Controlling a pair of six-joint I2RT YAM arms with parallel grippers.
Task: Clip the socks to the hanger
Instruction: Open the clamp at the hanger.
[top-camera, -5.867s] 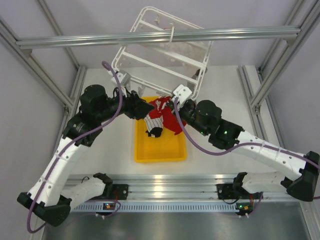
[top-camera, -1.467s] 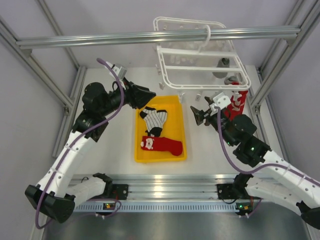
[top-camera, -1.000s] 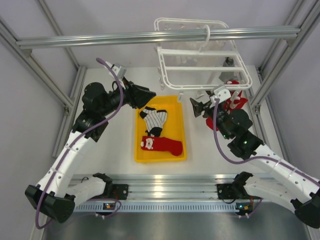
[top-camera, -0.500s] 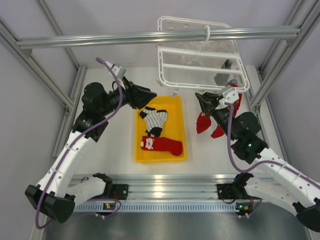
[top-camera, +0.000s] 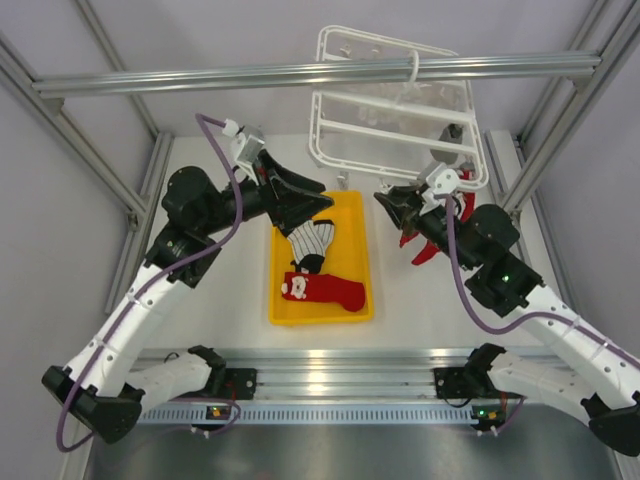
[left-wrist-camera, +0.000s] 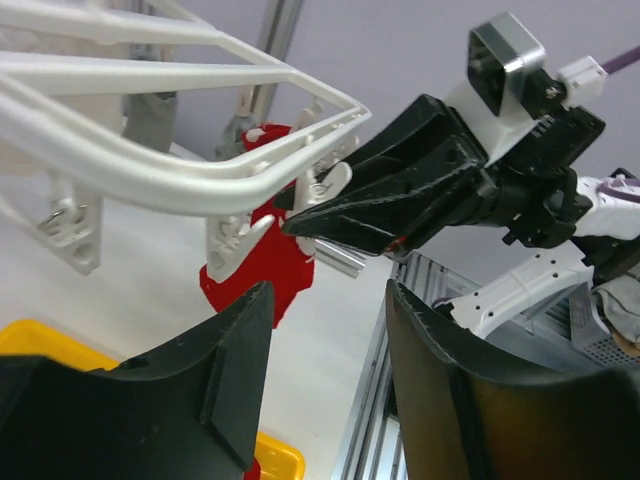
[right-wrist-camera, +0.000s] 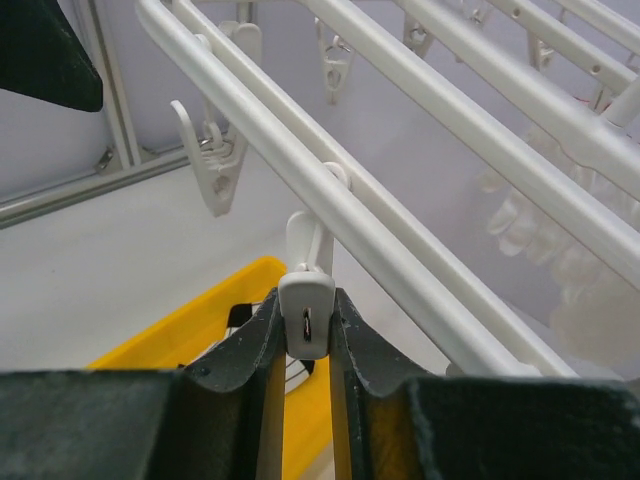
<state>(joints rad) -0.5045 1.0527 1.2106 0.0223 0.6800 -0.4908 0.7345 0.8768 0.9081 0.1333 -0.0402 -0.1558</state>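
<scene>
The white hanger (top-camera: 392, 100) hangs from the grey beam, tilted. A red sock (top-camera: 441, 222) dangles from a clip on its right side and also shows in the left wrist view (left-wrist-camera: 268, 262). My right gripper (top-camera: 385, 203) is shut on a small white clip (right-wrist-camera: 305, 315) under the hanger's front bar (right-wrist-camera: 400, 235). My left gripper (top-camera: 320, 200) is open and empty just left of it, its fingers (left-wrist-camera: 235, 345) below the hanger's edge (left-wrist-camera: 190, 170). A striped sock (top-camera: 310, 240) and another red sock (top-camera: 325, 290) lie in the yellow tray (top-camera: 280, 310).
The grey aluminium beam (top-camera: 200, 78) crosses above the hanger. Upright frame posts (top-camera: 560, 130) stand at both sides. More empty clips (right-wrist-camera: 212, 160) dangle from the hanger bars. The tray's yellow rim (right-wrist-camera: 180, 325) lies below the right gripper.
The hanger has swung and tilted. My right gripper has shifted right and closed on a front clip. My left gripper has moved right and up toward the hanger's front edge.
</scene>
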